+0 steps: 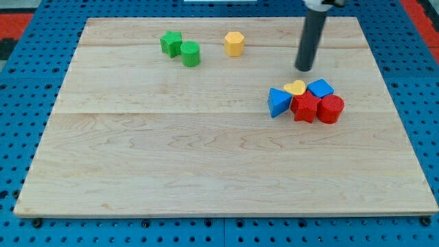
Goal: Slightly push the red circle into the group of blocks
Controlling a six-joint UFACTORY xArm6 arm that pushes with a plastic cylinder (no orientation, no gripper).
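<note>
Rod, clawless, my tip behind smooth red circle beside red star.

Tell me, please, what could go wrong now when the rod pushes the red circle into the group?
My tip stands behind the cluster, on the view's top side, far from the red round block; moving across may knock the yellow heart block or blue cube. The red round block already touches the red star block, so a strong push may scatter the group.

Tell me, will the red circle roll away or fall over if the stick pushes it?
Probably neither. The red circle sits flat like a squat drum, so it should slide. It already touches the red star, so it would likely nudge that. My tip is behind the group.
</note>
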